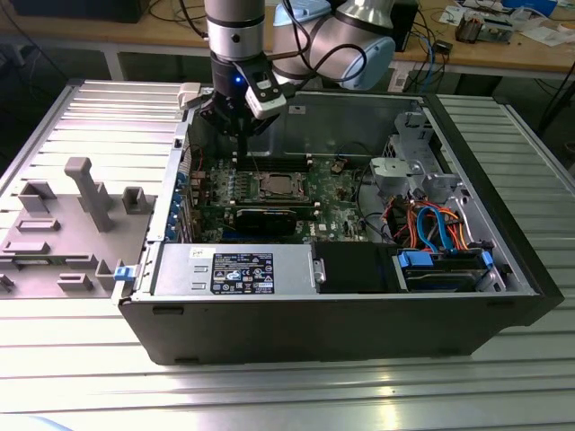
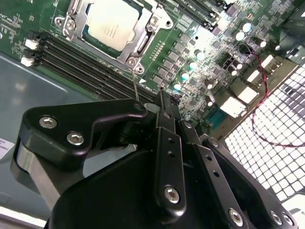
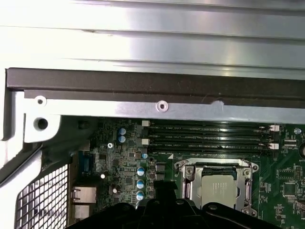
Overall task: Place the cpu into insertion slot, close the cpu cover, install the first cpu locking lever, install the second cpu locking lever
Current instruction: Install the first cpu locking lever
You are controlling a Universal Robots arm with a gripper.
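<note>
Silvery metal marks my target in the exterior view: the cpu (image 1: 276, 186) lies flat in its socket on the motherboard (image 1: 341, 202), inside the open computer case (image 1: 503, 269), with the cpu cover (image 1: 276, 174) down around it. The gripper (image 1: 241, 133) hangs just behind the socket, toward the case's back wall. A white label (image 1: 243, 272) sits on the power supply; I cannot make out its print.

In the second wrist view the fingers are drawn together with nothing wide between them. A thin locking lever (image 2: 135, 86) stands up from the socket corner right at the fingertips, and I cannot tell whether they touch it. The cpu (image 2: 114, 24) shows through the window of the cpu cover (image 2: 148, 29). My worry is that the lever slips off the closed tips and springs back, or that a tip drifts sideways into the capacitors (image 2: 190, 67) or memory slots (image 2: 86, 62). White board lettering is there, unreadable to me.

In the first wrist view the cpu (image 3: 218, 188) sits square and the cpu cover (image 3: 188, 177) looks flat, so a bent pin seems unlikely; a cover not fully seated would fight the lever
</note>
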